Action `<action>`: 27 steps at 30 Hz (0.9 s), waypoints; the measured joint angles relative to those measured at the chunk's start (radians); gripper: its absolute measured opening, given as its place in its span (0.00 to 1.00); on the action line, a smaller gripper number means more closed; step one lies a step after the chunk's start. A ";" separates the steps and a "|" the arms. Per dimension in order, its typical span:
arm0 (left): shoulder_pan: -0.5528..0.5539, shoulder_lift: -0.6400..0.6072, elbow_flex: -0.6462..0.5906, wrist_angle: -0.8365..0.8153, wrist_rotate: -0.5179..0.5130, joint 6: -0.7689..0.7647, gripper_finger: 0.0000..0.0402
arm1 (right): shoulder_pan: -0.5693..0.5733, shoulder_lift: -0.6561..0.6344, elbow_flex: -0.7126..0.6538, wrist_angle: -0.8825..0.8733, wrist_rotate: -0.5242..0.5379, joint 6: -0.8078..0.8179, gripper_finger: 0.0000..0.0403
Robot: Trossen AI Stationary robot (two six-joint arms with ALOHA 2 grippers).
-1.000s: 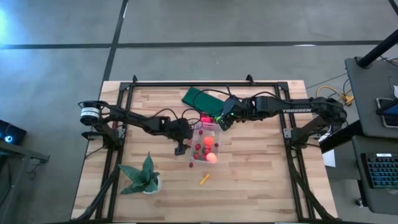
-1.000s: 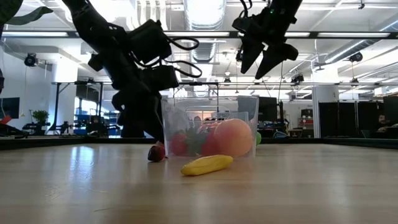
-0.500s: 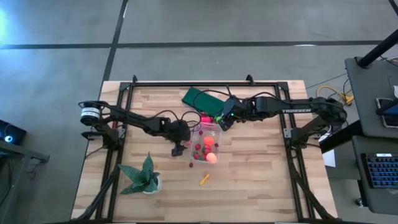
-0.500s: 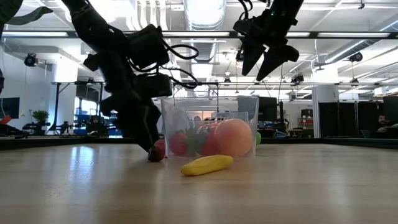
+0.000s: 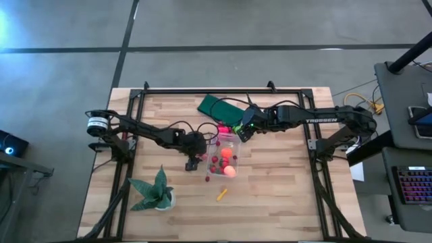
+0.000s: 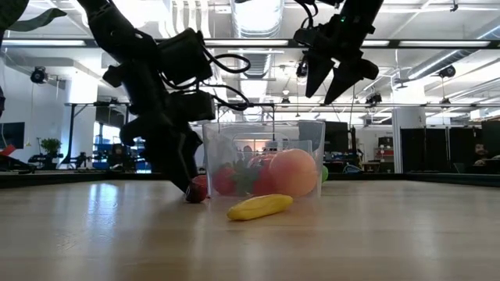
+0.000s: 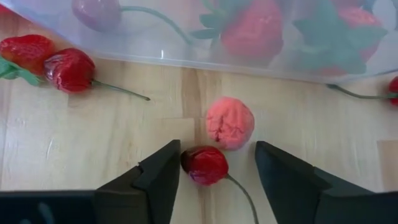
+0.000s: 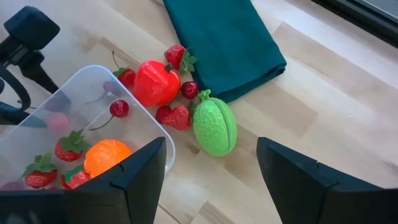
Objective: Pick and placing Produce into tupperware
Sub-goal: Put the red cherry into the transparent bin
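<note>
high: top-down; low: table level; wrists close; all share tupperware (image 5: 224,156)

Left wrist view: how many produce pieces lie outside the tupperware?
6: cherry between left gripper's fingers, pink piece beside it, strawberry and another cherry together, two red pieces at the edges; others possibly hidden.

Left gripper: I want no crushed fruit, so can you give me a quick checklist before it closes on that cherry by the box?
1. Cherry between the left gripper's jaws: ok, it lies in the gap, close to one finger.
2. Jaws open enough: ok, gap on one side.
3. Pink raspberry clear of the fingers: ok, it sits just ahead of the cherry, beyond the fingertips.
4. Clear tupperware wall clear of the gripper: ok, it stands beyond the raspberry.
5. Right gripper out of the way: ok, open, raised above the box's far end.
6. Cherry stem free: cannot tell, it runs out of view.
</note>
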 joint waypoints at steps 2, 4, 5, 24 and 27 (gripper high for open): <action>-0.002 0.000 0.000 -0.002 0.000 0.000 0.45 | 0.000 0.000 0.000 0.000 -0.002 0.000 0.61; -0.002 0.000 0.000 -0.010 -0.003 0.001 0.42 | 0.000 0.000 0.000 0.000 -0.007 0.000 0.60; -0.002 0.000 0.000 -0.014 -0.009 0.001 0.41 | 0.000 0.000 0.000 0.000 -0.007 0.000 0.60; -0.002 -0.047 0.000 -0.125 -0.020 0.001 0.20 | 0.000 0.000 0.000 -0.001 -0.008 -0.022 0.60; -0.002 -0.090 0.002 -0.114 -0.038 0.001 0.19 | 0.000 0.000 0.000 -0.004 -0.009 -0.024 0.60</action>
